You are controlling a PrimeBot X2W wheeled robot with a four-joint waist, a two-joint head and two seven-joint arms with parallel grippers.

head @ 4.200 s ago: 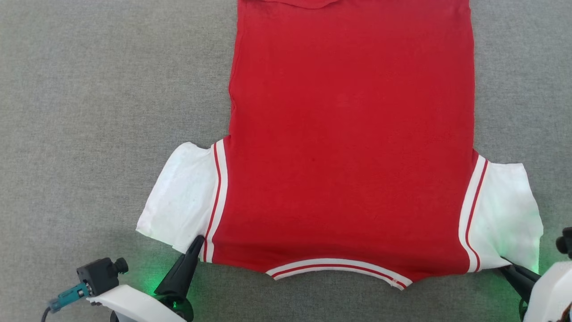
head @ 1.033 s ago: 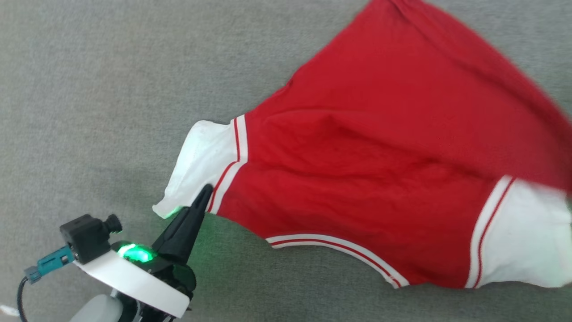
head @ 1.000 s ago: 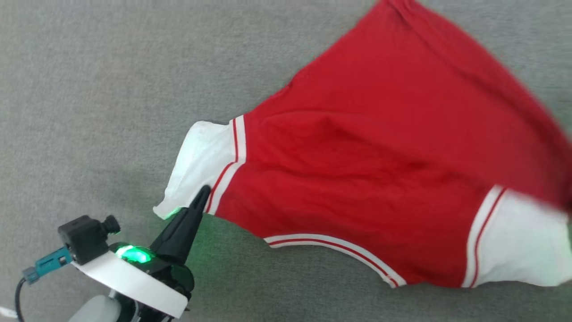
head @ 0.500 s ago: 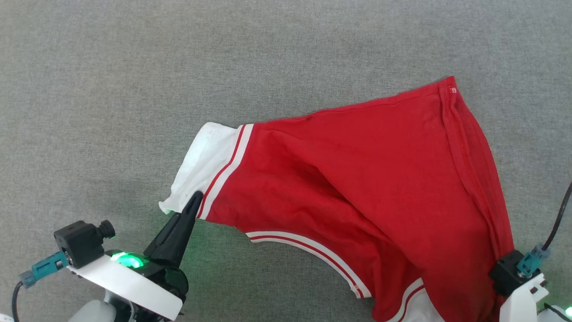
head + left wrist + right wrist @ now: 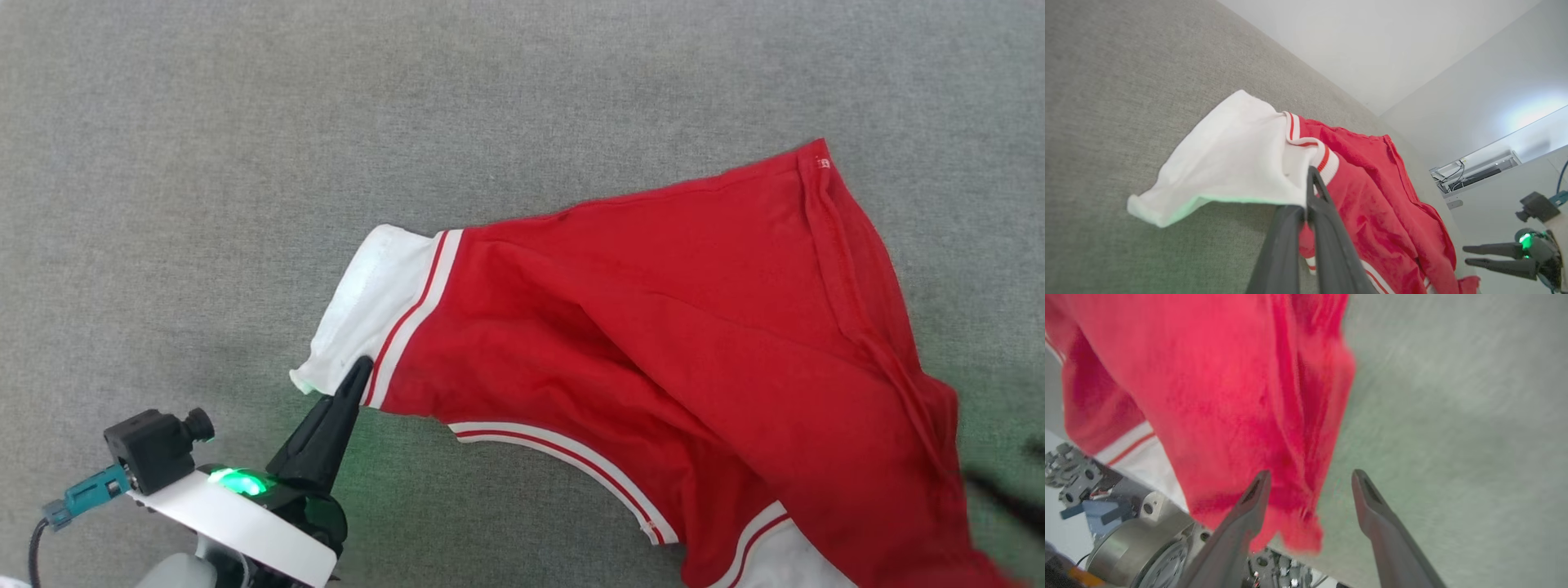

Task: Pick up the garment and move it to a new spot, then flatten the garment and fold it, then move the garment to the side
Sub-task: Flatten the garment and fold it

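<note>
My left pincer [image 5: 357,371] clamps the garment [image 5: 694,327] at its white sleeve [image 5: 359,302]; my right pincer [image 5: 1310,477] stands released, fingers apart.

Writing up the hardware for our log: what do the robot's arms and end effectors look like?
The left end effector has two long, tapered black fingers on a white wrist plate with a green light. A black camera with a teal connector and dark cable sits beside it. The right end effector has matching dark tapered fingers.
</note>
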